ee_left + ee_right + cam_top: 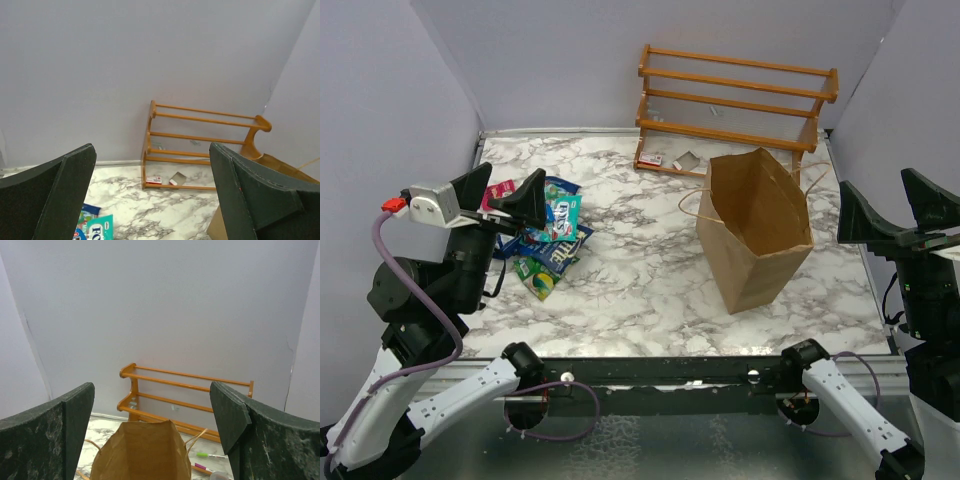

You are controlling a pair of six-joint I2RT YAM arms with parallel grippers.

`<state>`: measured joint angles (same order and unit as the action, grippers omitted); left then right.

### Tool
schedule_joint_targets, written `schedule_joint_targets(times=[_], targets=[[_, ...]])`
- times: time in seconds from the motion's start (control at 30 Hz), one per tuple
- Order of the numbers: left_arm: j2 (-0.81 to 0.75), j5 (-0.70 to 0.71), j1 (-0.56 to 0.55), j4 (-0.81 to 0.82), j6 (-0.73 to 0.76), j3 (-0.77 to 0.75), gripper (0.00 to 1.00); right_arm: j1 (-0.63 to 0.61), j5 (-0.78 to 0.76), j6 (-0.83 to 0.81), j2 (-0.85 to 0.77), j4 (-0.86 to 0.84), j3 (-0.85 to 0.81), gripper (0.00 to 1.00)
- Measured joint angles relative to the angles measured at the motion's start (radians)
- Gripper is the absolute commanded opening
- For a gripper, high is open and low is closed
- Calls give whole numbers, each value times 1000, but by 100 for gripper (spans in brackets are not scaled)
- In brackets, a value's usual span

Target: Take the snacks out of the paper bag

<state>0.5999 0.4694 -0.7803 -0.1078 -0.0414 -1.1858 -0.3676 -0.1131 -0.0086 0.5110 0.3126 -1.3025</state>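
Observation:
The snacks (548,235) lie in a loose pile on the marble table's left side: teal, dark blue, green-yellow and red packets. The left wrist view catches their edge (95,227). My left gripper (510,185) hovers high above the pile, open and empty (152,150). The brown paper bag (760,240) stands upright at centre right with its mouth open; its inside is hidden. My right gripper (898,205) is to the right of the bag, open and empty (152,387), looking over the bag's top (142,450).
An orange wooden rack (735,100) stands against the back wall, with small red-white and grey scraps (665,160) under it. Markers (210,455) lie on the table behind the bag. Grey walls close in the table on three sides.

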Motion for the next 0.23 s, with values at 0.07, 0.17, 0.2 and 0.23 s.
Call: schedule_joint_targets(times=[0.07,0.17,0.2,0.23], targets=[[-1,14,0,-11,7,2,100,0,0,0,0,0,0,99],[-1,27,0,-26,13,2,100,0,-2,0,0,-1,0,99],[-1,29,0,-31,14,2,100,0,-2,0,0,-1,0,99],[0,31,0,-36,15,2,100,0,-3,-1,0,-1,0,99]])
